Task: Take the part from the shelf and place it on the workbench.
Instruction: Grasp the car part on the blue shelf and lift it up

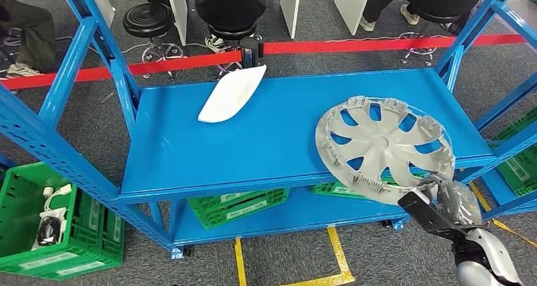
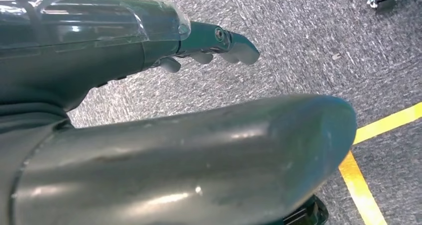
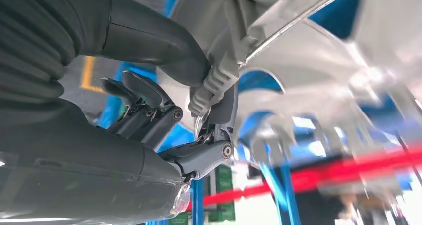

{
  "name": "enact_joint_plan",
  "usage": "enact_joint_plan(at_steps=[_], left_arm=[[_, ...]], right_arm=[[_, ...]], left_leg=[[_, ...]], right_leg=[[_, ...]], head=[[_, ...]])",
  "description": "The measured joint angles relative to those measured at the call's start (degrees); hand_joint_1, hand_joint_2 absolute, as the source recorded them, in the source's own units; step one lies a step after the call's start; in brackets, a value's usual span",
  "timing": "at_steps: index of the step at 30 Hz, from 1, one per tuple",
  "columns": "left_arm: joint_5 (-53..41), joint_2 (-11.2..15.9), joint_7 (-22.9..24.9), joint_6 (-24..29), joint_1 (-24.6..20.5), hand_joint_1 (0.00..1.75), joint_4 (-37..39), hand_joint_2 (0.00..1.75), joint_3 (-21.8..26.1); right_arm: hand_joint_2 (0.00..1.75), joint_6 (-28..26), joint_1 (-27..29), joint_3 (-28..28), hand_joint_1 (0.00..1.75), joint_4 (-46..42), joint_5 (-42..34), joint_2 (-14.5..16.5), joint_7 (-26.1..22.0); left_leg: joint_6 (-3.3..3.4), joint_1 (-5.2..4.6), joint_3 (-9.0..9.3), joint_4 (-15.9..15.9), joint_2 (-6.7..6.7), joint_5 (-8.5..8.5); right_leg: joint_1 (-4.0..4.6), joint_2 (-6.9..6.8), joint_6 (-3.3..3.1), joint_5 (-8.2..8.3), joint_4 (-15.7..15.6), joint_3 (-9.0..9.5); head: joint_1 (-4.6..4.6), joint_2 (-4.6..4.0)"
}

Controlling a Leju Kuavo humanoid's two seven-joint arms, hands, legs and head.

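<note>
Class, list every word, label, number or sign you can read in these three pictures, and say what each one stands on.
No text can be read.
White labels on the green plastic crates under the blue metal shelf: too small and blurred.
White label on the green plastic crate on the floor: too small.
Silver plastic wheel cover, pinched at its rim by the right hand: no marking legible.
White curved plastic part: none.

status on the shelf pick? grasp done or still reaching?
Grasp looks done: the right hand pinches the rim of the hubcap. In hand: the lift, since the hubcap sits tilted, overhanging the front edge of the blue shelf. Left: carrying it to the workbench. The left hand holds nothing.
</note>
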Motion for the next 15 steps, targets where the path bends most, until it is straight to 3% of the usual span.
enact_joint_plan(at_steps=[5, 10, 15], left_arm=[[2.2, 0.0, -2.2, 0.9, 0.3, 0.0, 0.0, 0.0, 0.2], [5.0, 0.1, -4.6, 2.3, 0.2, 0.0, 0.1, 0.0, 1.5], [8.5, 0.0, -8.0, 3.2, -0.8, 0.0, 0.0, 0.0, 3.7]], right_arm=[[1.75, -0.5, -0.1, -7.1, 1.75, -11.5, -9.0, 0.1, 0.5], [1.75, 1.7, -5.4, -15.4, 1.75, -26.9, -18.8, -0.1, 3.0], [1.75, -0.1, -12.2, -16.5, 1.75, -39.1, -19.1, 0.7, -0.6]], left_leg=[[0.04, -0.08, -0.07, 0.0, 0.42, -0.03], [0.07, -0.22, 0.0, 0.0, 0.73, -0.05], [0.06, -0.18, 0.0, 0.0, 0.71, -0.05]], right_leg=[[-0.06, 0.07, 0.0, 0.01, 0.1, -0.06], [-0.2, 0.33, 0.0, 0.01, 0.2, -0.23], [-0.19, 0.41, 0.0, 0.01, 0.2, -0.27]], head=[[0.01, 0.0], [-0.04, 0.0], [-0.05, 0.0]])
